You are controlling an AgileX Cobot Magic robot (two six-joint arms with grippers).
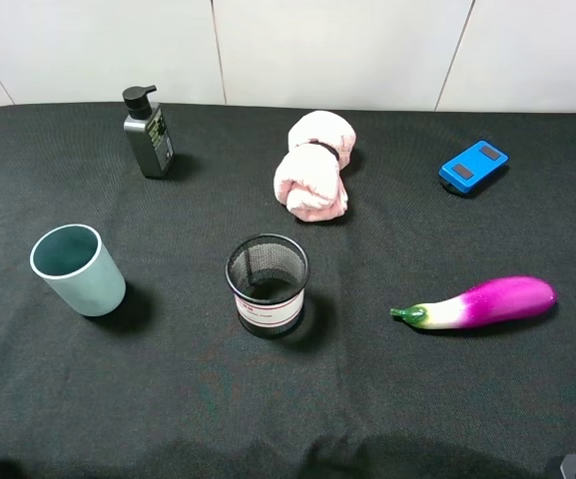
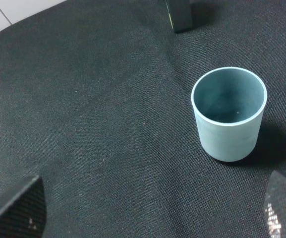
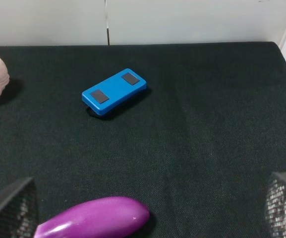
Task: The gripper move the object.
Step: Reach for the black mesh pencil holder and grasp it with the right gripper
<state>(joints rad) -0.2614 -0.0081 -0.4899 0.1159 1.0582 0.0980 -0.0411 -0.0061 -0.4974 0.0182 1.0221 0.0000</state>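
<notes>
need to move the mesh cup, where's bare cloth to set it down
Widest: the near strip in front of teal cup, mesh cup and eggplant. Also free: between mesh cup and eggplant, between pink towel and blue box. Tightest: towel to mesh cup.

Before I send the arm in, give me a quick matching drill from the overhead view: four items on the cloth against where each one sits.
1. mesh pen cup
2. teal cup
3. eggplant
4. pump bottle

A. front left, upright
B. back left, upright
C. centre, upright
D. front right, lying on its side

Pairs: 1-C, 2-A, 3-D, 4-B.
</notes>
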